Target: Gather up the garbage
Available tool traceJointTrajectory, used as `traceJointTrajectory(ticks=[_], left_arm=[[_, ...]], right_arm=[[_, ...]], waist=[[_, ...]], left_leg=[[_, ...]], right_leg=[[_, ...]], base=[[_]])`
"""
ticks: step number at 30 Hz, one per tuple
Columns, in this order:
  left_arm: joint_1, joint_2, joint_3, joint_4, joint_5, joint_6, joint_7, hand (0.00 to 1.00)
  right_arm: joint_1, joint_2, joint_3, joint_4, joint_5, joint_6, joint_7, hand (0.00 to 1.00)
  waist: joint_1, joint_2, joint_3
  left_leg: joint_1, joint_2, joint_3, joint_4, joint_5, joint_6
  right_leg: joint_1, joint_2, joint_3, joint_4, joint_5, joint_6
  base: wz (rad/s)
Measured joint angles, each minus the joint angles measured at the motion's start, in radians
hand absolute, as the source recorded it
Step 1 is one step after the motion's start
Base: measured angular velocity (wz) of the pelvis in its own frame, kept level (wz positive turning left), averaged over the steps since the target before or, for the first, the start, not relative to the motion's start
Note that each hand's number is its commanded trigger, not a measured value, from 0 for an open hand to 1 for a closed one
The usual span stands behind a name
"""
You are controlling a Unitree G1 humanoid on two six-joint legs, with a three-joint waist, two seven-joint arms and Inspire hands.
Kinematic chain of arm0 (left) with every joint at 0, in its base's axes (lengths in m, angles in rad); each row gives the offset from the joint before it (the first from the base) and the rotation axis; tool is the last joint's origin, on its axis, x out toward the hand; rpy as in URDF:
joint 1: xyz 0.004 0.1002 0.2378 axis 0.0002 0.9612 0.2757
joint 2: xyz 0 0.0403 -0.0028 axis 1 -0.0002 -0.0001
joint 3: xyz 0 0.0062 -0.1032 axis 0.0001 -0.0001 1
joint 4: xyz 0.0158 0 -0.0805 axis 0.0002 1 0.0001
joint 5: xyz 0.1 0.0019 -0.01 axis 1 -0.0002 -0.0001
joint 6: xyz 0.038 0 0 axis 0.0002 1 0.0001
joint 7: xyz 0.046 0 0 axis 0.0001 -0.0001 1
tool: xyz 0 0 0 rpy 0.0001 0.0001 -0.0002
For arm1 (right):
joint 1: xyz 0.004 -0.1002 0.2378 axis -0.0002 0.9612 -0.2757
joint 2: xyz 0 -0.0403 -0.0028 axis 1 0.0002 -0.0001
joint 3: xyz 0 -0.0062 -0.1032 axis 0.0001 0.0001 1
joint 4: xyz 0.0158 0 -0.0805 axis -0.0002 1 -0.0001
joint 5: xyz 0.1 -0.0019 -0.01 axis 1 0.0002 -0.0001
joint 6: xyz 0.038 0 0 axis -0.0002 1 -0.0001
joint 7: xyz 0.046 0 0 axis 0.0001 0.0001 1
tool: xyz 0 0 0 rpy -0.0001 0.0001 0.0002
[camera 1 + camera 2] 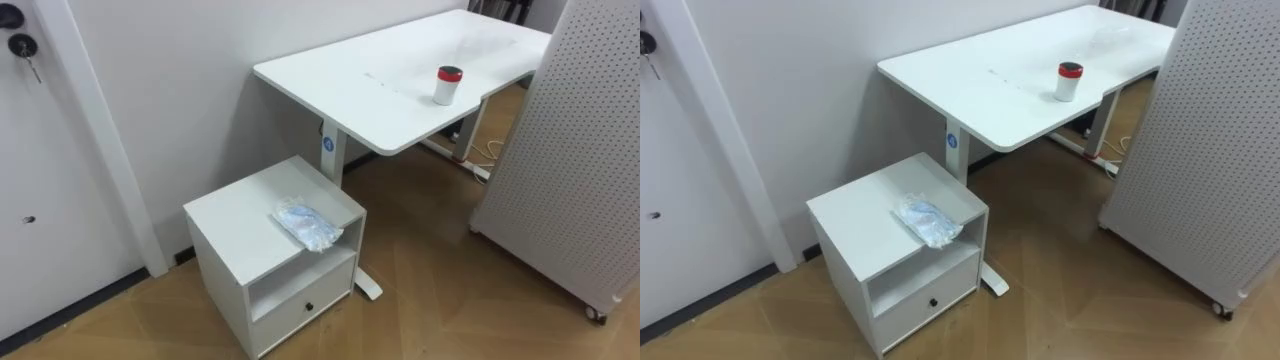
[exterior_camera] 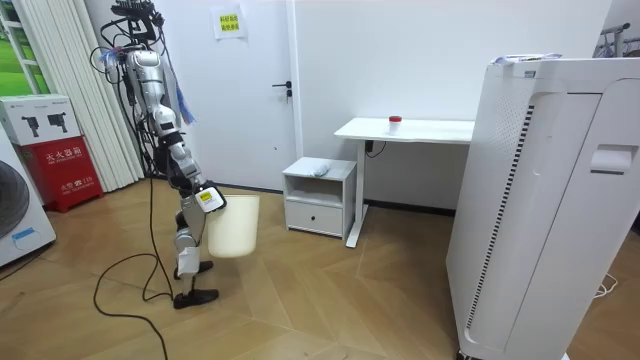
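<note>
Right hand (image 2: pixel 205 198) at bin (image 2: pixel 236 230), grip unclear; garbage wad (image 1: pixel 307 226) on cabinet (image 1: pixel 228 238), long axis back-left to front-right.

Crumpled bag (image 1: pixel 307 226) lies on cabinet (image 1: pixel 236 222), cup (image 1: pixel 447 86) on desk (image 1: pixel 385 70)

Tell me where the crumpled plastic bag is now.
In the eye views the crumpled plastic bag lies on the low white cabinet, near its right front corner, beside the desk leg.
</note>
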State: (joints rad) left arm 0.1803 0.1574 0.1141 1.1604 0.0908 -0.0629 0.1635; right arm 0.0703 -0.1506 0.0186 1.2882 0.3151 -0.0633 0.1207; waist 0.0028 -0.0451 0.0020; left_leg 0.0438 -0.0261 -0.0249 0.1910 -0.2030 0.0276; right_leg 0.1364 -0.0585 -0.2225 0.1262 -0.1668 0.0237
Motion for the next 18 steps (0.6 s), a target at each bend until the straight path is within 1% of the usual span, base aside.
traceJointTrajectory(ticks=[9, 15, 17, 18], left_arm=[[0.009, -0.009, 0.002, 0.002, 0.001, 0.020, -0.002, 0.00], [0.014, -0.009, 0.002, 0.015, 0.003, 0.022, -0.010, 0.00], [0.021, -0.009, 0.002, 0.023, 0.013, 0.029, -0.019, 0.00], [0.014, -0.009, 0.003, 0.029, 0.013, 0.035, -0.020, 0.00]], right_arm=[[0.001, -0.001, -0.002, 0.000, -0.003, 0.001, -0.001, 1.00], [0.000, -0.001, -0.001, 0.010, -0.002, 0.001, -0.001, 1.00], [-0.002, -0.001, -0.002, 0.016, -0.002, 0.001, 0.000, 1.00], [-0.003, -0.001, -0.002, 0.023, -0.001, 0.000, 0.001, 1.00]], waist=[[0.004, 0.004, -0.0021], [0.007, 0.003, -0.0037], [0.007, 0.003, -0.0037], [0.005, 0.003, -0.0039]], left_leg=[[-0.005, 0.000, -0.002, 0.006, 0.000, 0.000], [-0.017, 0.000, -0.002, 0.011, 0.000, 0.000], [-0.020, 0.000, -0.003, 0.012, 0.000, 0.000], [-0.021, 0.000, -0.004, 0.011, 0.000, 0.000]], right_leg=[[-0.001, 0.000, -0.002, 0.000, 0.000, 0.000], [-0.013, 0.000, -0.002, 0.002, 0.000, 0.000], [-0.016, 0.000, -0.003, 0.003, 0.000, 0.000], [-0.015, 0.000, -0.005, 0.003, 0.000, 0.000]], base=[[0.00], [0.00], [0.00], [0.03]])
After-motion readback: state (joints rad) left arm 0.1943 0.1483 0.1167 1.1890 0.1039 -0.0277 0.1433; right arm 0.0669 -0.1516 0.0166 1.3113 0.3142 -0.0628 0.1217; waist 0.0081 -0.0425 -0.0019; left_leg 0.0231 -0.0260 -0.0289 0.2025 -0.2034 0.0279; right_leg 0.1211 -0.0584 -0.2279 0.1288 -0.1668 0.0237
